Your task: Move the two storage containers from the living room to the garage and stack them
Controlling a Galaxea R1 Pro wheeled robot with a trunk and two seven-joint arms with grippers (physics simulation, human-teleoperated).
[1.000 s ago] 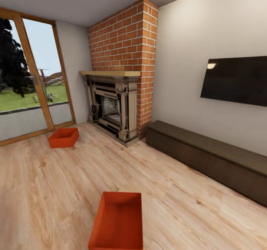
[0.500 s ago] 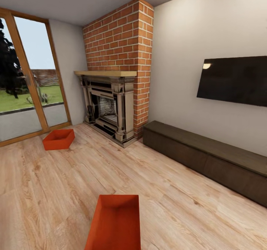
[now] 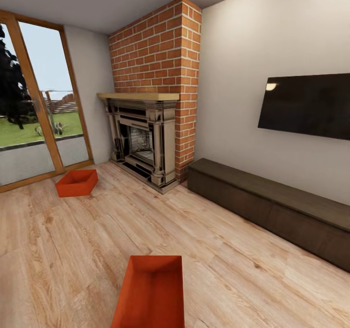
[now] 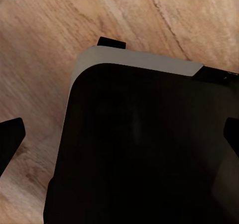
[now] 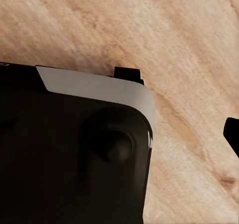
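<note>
living room, light wood plank floor [image 3: 233, 250]: one storage container [image 3: 151, 294] near centre, second storage container [image 3: 77, 182] far left by glass door [image 3: 34, 118], both empty, upright. brick fireplace [image 3: 153, 99] far centre, tv [image 3: 306, 105] and low dark cabinet [image 3: 272, 204] right. gripper fingers: cannot tell apart or together, wrist views mostly dark robot body over planks

Near storage container [image 3: 153, 294] was cut off by the head view's bottom edge, front wall not seen. TV [image 3: 305, 105] and low cabinet [image 3: 272, 206] ran off the right edge. In both wrist views a dark robot body [image 4: 144, 149] hid most of the floor; jaws' spread couldn't be told
</note>
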